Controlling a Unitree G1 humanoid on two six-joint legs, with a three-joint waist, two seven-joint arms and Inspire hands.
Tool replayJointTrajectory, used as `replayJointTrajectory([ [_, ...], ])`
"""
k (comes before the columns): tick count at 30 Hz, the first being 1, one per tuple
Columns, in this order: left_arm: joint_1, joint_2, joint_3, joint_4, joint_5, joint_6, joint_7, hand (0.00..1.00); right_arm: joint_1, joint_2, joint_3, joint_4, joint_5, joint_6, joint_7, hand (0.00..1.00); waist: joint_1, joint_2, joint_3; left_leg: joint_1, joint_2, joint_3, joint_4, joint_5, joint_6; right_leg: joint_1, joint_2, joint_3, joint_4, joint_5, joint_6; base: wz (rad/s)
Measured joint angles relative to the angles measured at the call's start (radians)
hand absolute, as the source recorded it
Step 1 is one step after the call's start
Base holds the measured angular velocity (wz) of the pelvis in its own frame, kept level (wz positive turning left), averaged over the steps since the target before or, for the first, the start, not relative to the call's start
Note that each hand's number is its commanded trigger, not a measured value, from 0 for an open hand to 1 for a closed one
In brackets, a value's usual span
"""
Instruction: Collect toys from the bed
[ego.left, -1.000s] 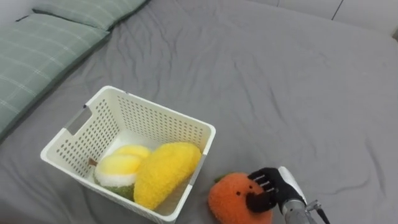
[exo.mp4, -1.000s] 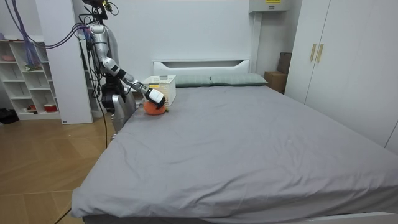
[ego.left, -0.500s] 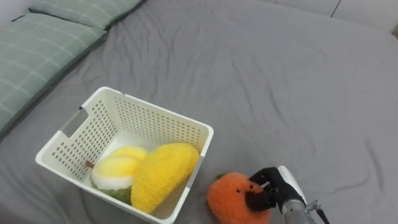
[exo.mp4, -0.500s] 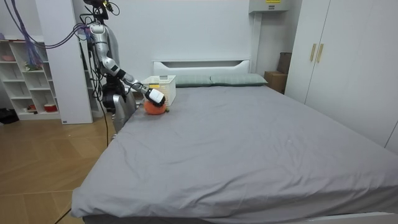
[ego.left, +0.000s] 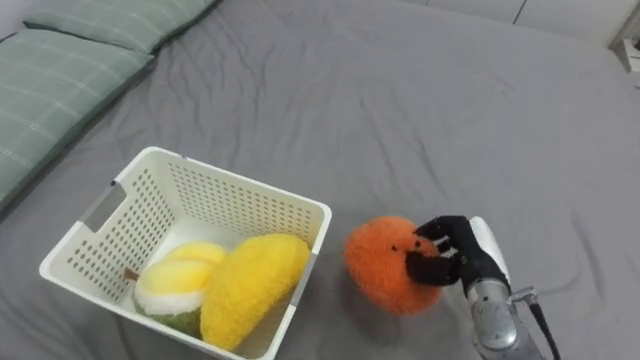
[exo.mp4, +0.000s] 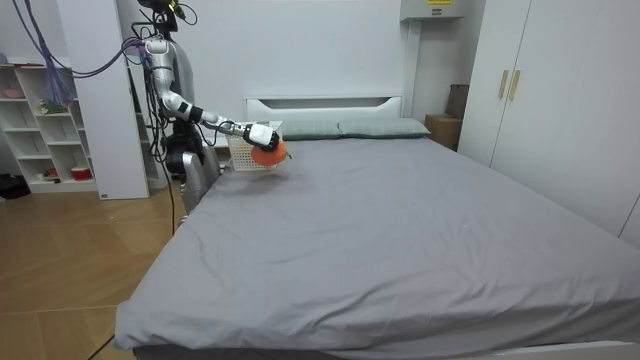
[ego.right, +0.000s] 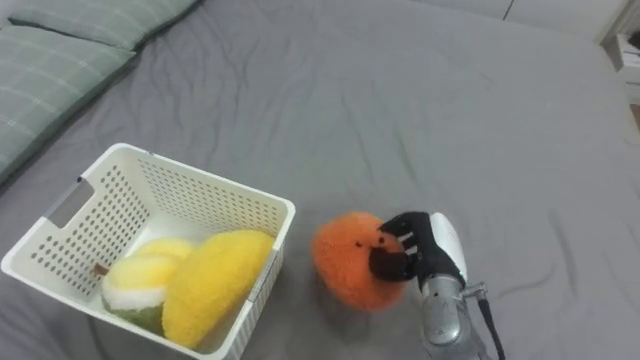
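Bed: we look down on a wide bed under a smooth grey sheet, with pale green checked pillows along its head at the upper left.
Toy: the round orange plush toy is on the robot's right, just beside the basket's near right corner. In the room view it appears to hang clear of the sheet.
Right hand: the robot's right hand comes in from the lower right, and its dark fingers are curled into the toy's right side, grasping it.
Basket: the white perforated plastic basket sits on the sheet to the left of the toy, apart from it, with a handle slot in its left wall.
In the basket: we see a long yellow plush toy leaning against the right wall. Touching it on the left is a smaller pale yellow, white and green plush toy.
Robot: in the room view it stands at the bed's side near the white headboard, at the room view's left, with its right arm stretched out over the mattress.
Room: we see white open shelves behind the robot, a wooden floor and cream wardrobe doors at the room view's right.
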Motion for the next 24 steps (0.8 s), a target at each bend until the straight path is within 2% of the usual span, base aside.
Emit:
replayJointTrajectory([
  [5, -0.031, -0.002, 0.021, 0.008, 0.001, -0.020, 0.000, 0.00, 0.000, -0.009, -0.016, -0.135, 0.011, -0.003, 0.003, 1.00, -0.006, -0.004, -0.0027, 0.007, 0.001, 0.014, -0.009, 0.000, 0.001, -0.006, -0.001, 0.008, 0.009, 0.000, 0.000, -0.10],
  [8, -0.031, -0.003, 0.028, 0.017, 0.000, -0.022, 0.000, 0.00, 0.000, -0.009, -0.029, -0.217, 0.012, -0.001, 0.011, 1.00, -0.007, -0.004, -0.0028, 0.009, 0.002, 0.023, -0.011, 0.000, 0.001, -0.012, -0.001, 0.024, 0.014, 0.000, 0.000, -0.12],
  [14, -0.039, -0.003, 0.028, 0.061, -0.002, -0.021, -0.001, 0.00, 0.000, -0.012, -0.030, -0.309, 0.015, 0.002, 0.051, 1.00, -0.015, -0.010, -0.0064, 0.011, 0.002, 0.025, -0.012, 0.000, 0.001, -0.008, -0.001, 0.025, 0.015, 0.000, 0.000, -0.01],
  [19, -0.051, -0.003, 0.042, 0.065, -0.009, -0.018, -0.007, 0.00, -0.008, -0.013, -0.029, -0.434, 0.013, 0.014, 0.090, 1.00, -0.004, -0.011, -0.0047, 0.011, 0.003, 0.026, -0.013, 0.000, 0.001, -0.010, 0.000, 0.030, 0.016, 0.000, 0.000, 0.00],
  [24, -0.084, 0.000, 0.041, 0.081, -0.008, -0.020, -0.007, 0.00, -0.061, -0.013, -0.015, -0.479, -0.004, 0.018, 0.121, 1.00, 0.009, -0.021, -0.0001, 0.008, 0.003, 0.026, -0.013, 0.000, 0.001, -0.012, 0.001, 0.030, 0.016, 0.000, 0.000, 0.00],
])
